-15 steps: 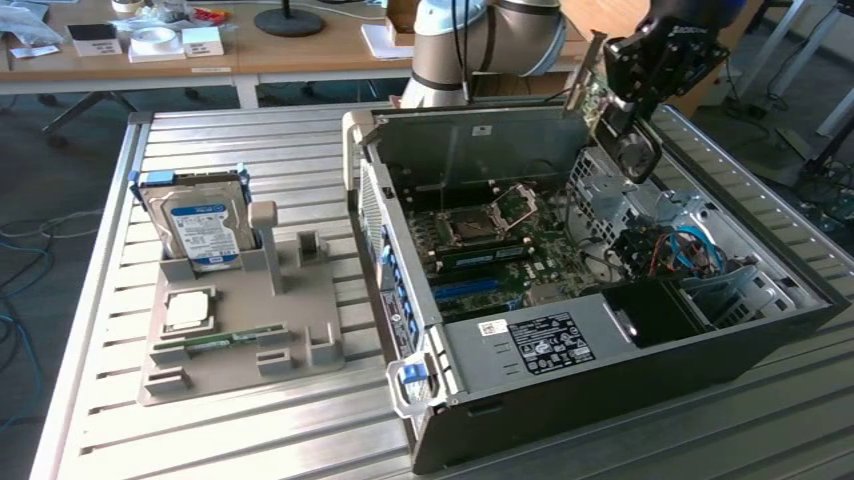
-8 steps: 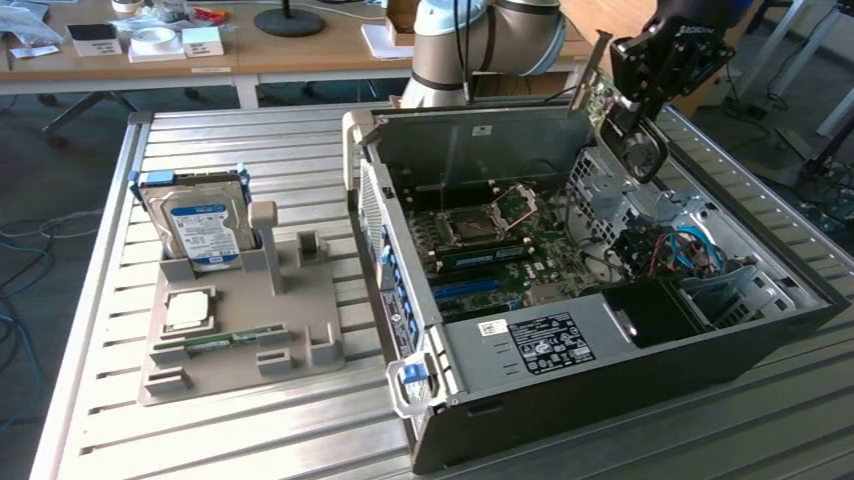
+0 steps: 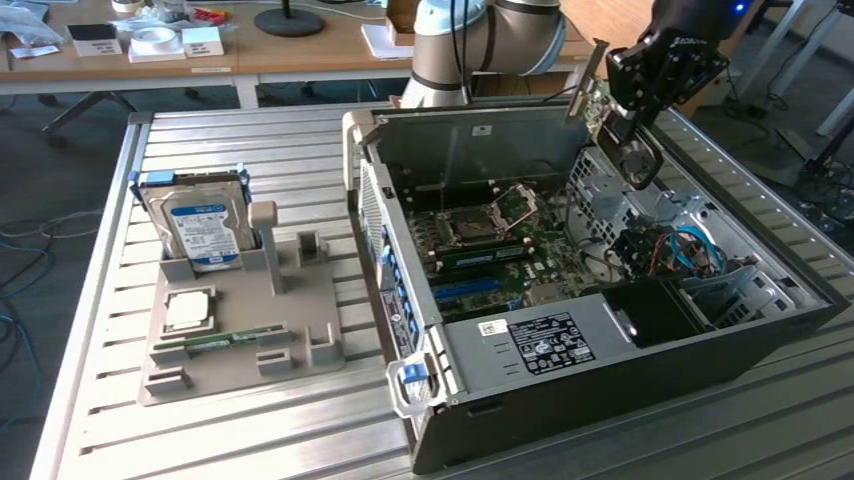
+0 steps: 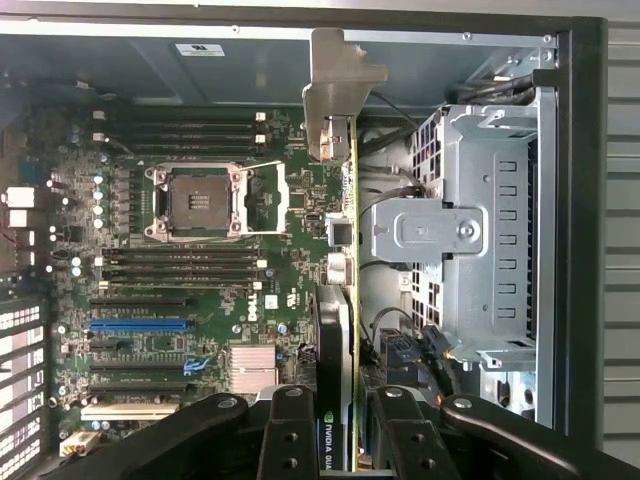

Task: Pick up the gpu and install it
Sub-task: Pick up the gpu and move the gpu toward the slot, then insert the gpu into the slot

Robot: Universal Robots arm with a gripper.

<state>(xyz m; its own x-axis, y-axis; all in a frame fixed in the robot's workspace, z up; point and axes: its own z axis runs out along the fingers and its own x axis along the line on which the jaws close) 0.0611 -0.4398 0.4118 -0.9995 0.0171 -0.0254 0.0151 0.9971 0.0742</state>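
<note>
My gripper (image 3: 630, 112) hangs over the far right corner of the open computer case (image 3: 747, 340), shut on the gpu (image 3: 597, 98). The wrist view shows the gpu (image 4: 346, 300) edge-on, a thin green-edged board with a black cooler clamped between my two black fingers (image 4: 289, 432). Its metal end bracket (image 4: 336, 70) points toward the case's far side wall. The card is held in the air above the motherboard (image 4: 200, 260), between the CPU socket (image 4: 196, 202) and the grey drive cage (image 4: 470, 230). It touches no slot.
A blue expansion slot (image 4: 138, 325) and dark slots lie on the board. On the exterior view's left, a grey fixture (image 3: 240, 330) holds a silver hard drive (image 3: 200, 225), a processor (image 3: 187, 310) and a green memory stick (image 3: 220, 342). The robot base (image 3: 461, 45) stands behind the case.
</note>
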